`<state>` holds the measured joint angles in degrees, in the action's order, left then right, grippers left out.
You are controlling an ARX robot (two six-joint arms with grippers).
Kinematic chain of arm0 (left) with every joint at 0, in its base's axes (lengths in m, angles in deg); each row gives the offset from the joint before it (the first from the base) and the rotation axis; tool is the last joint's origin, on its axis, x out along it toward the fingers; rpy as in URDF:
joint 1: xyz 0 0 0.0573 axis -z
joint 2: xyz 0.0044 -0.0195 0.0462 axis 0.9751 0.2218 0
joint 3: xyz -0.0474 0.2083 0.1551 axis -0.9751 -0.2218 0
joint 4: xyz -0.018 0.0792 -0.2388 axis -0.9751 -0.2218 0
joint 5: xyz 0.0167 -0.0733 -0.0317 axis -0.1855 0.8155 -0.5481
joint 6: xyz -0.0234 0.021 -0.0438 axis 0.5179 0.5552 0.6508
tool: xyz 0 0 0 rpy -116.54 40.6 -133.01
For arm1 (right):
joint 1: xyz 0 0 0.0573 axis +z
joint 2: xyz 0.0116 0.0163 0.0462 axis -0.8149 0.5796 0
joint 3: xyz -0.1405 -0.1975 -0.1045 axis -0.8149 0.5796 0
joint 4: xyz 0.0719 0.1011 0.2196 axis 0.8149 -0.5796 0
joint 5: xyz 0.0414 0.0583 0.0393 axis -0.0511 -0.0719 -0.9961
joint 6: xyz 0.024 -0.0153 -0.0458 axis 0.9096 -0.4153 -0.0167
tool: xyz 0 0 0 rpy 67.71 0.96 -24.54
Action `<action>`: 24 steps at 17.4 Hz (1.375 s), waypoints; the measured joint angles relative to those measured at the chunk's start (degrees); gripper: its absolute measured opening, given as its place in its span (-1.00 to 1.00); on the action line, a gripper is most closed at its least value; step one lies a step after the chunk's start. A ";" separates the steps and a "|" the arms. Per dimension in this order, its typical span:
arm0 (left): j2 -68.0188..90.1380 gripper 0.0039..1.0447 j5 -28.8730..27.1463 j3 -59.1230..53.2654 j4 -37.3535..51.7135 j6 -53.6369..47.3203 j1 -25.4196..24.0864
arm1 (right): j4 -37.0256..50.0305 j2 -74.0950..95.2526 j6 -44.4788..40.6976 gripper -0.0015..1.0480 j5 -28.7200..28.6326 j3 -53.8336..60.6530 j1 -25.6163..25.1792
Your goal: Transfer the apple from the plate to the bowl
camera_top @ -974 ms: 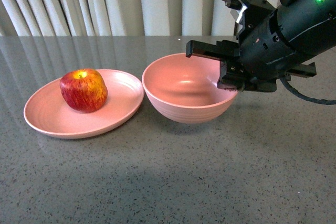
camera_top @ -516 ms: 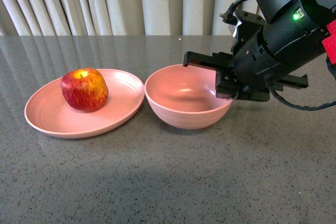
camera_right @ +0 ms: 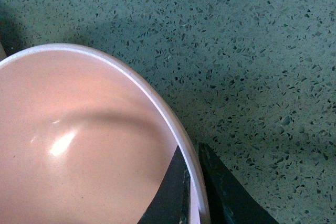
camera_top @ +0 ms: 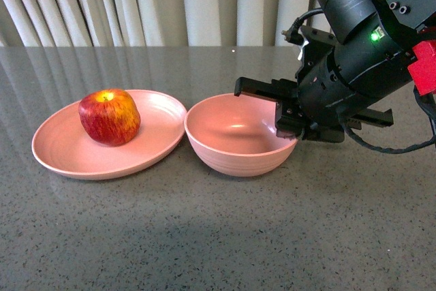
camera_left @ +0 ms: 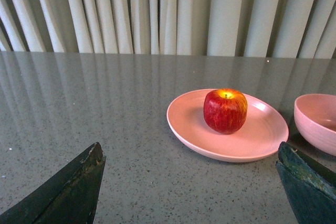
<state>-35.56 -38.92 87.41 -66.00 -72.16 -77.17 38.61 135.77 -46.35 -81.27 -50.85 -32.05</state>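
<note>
My right gripper (camera_right: 191, 156) pinches the bowl's (camera_top: 235, 158) rim. My left gripper (camera_left: 190, 146) gapes wide. The apple (camera_top: 109, 116) sits on the plate (camera_top: 61, 151).

In the front view, the right gripper (camera_top: 287, 122) hides the bowl (camera_top: 235, 134) rim nearest the tabletop's right edge, and its arm runs out of frame. In the right wrist view, the bowl and the fingers (camera_right: 226, 203) pinching its rim are cropped. In the left wrist view, the bowl is cut off, and you see only the tips of the left gripper (camera_left: 190, 149).
</note>
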 joint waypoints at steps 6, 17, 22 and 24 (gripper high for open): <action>0.00 0.88 0.00 0.00 0.00 0.00 0.00 | 0.59 -0.11 0.04 -0.23 -0.81 0.00 -0.17; 0.00 0.88 0.00 0.00 0.00 -0.02 0.00 | 12.85 -30.10 -1.27 0.87 -6.21 18.38 -7.76; 0.00 0.88 0.00 0.00 0.00 0.00 0.00 | 26.27 -58.73 -10.23 0.67 9.42 36.39 -3.56; 0.00 0.88 0.00 0.00 0.00 -0.02 0.00 | 24.68 -68.41 -17.66 0.39 17.49 42.34 -3.13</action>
<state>-35.56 -38.92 87.41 -66.00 -72.18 -77.17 63.28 67.36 -64.01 -63.79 -8.51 -35.18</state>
